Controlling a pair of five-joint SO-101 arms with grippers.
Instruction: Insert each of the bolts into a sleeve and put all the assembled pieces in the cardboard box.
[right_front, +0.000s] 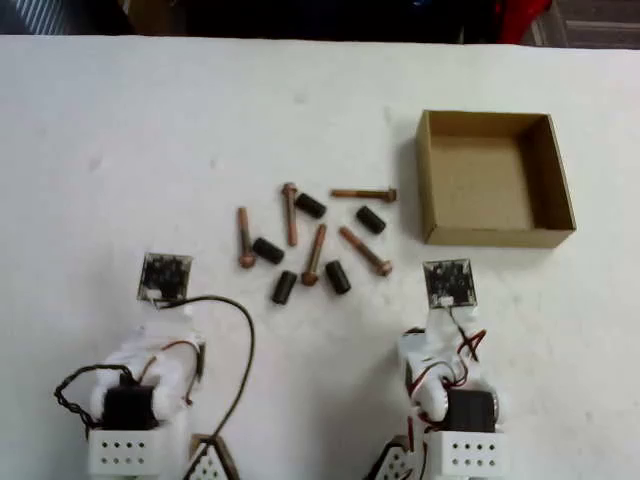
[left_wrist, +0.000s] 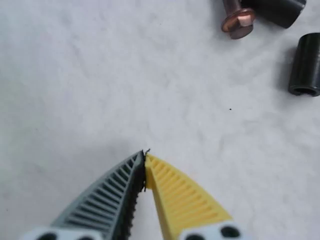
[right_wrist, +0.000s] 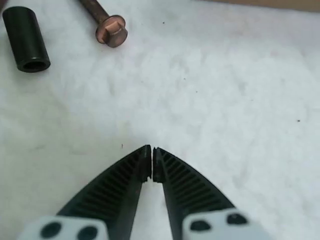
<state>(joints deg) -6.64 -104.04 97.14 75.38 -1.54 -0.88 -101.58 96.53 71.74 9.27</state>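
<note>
Bolts: five bolts (right_front: 315, 254) lie loose at the middle of the table, left of the box. All are separate from the sleeves. Each has a copper-coloured metal shank and a flanged hexagonal head.
Sleeves: five sleeves (right_front: 284, 287) are scattered among the bolts, several just beside a shank. They are short matt-black cylinders, and the bore is open where an end shows.
Cardboard box: the cardboard box (right_front: 490, 237) stands at the far right. It is square and open-topped, with plain brown walls.
Cut off, left wrist view: only the head and a stub of shank of one bolt show. One sleeve is cropped by the frame edge, and a second lies, also cropped, beside it.
Cut off, right wrist view: one bolt's shank runs out of frame. The box appears as a thin brown strip at the edge.
Left gripper: the left gripper (left_wrist: 145, 155) is at the near left, over bare table. Its jaws are together, tip against tip. One finger is grey and one yellow, both ribbed plastic with toothed inner edges.
Right gripper: the right gripper (right_wrist: 151, 150) is at the near right, nearer than the box's near-left corner. Its jaws are together apart from a hairline gap. Both fingers are black and ribbed.
Hidden, high view: both sets of fingers sit under square wrist camera boards (right_front: 165, 277).
Table: the table (right_front: 120, 130) is white and faintly mottled.
</note>
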